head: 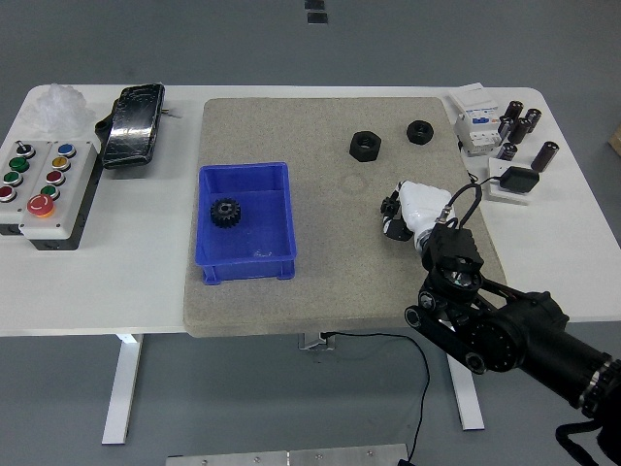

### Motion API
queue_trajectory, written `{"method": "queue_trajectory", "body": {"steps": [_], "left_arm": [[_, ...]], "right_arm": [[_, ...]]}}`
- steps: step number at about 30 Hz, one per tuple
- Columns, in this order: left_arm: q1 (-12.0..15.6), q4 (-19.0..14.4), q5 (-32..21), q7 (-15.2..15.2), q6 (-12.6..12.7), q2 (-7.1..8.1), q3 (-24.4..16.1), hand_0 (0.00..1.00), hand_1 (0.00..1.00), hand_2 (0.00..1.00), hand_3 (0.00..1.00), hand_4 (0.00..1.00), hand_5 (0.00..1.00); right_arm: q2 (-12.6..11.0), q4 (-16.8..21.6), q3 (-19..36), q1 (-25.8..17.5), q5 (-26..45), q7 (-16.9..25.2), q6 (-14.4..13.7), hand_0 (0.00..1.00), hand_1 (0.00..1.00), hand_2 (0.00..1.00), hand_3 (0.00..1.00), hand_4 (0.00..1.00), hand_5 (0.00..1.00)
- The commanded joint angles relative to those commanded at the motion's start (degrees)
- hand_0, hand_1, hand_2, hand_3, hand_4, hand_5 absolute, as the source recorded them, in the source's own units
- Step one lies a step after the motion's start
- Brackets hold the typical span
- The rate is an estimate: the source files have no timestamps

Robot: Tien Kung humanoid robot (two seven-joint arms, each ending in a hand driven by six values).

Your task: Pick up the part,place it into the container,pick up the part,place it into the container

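A blue bin sits on the left part of the grey mat, with a black gear lying inside it. Two black nuts lie on the mat's far side, the larger nut and the smaller nut to its right. My right hand, white with black fingertips, hovers over the mat's right half, well short of both nuts. Its fingers are curled and hold a small black part. My left hand is out of view.
A button box and a black case stand at the left of the table. White crumpled stuff lies at the far left corner. Electrical parts and black cylinders crowd the far right corner, with a black pad on white card.
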Motion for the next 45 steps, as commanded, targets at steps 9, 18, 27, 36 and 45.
{"method": "queue_trajectory", "body": {"steps": [9, 18, 27, 36, 45], "left_arm": [[0.0, 0.0, 0.0, 0.2, 0.0, 0.09, -0.1, 0.614, 0.545, 0.555, 0.616, 0.614, 0.351], [-0.2, 0.0, -0.1, 0.3, 0.1, 0.26, 0.1, 0.614, 0.545, 0.555, 0.616, 0.614, 0.350], [-0.2, 0.0, 0.0, 0.4, 0.1, 0.29, 0.0, 0.614, 0.545, 0.556, 0.616, 0.613, 0.349], [-0.2, 0.0, 0.2, 0.3, 0.0, 0.30, 0.0, 0.614, 0.545, 0.555, 0.616, 0.613, 0.350], [-0.1, 0.0, 0.4, 0.3, 0.0, 0.33, -0.1, 0.614, 0.545, 0.554, 0.615, 0.611, 0.349]], "right_arm": [[1.8, 10.4, -8.3, 5.4, 0.2, 0.0, -4.5, 0.302, 0.466, 0.354, 0.369, 0.186, 0.061], [5.6, 14.2, -19.7, 10.3, -1.2, 1.1, -5.9, 0.291, 0.454, 0.338, 0.394, 0.171, 0.063], [6.8, 11.9, -21.9, 10.7, -0.5, 0.0, -1.2, 0.273, 0.454, 0.252, 0.702, 0.310, 0.184], [6.5, 11.7, -19.5, 10.1, -2.0, 0.0, -0.4, 0.263, 0.446, 0.250, 0.787, 0.372, 0.288], [5.9, 11.2, -15.7, 9.3, -4.2, 0.0, 2.0, 0.258, 0.432, 0.256, 0.852, 0.828, 0.406]]}}
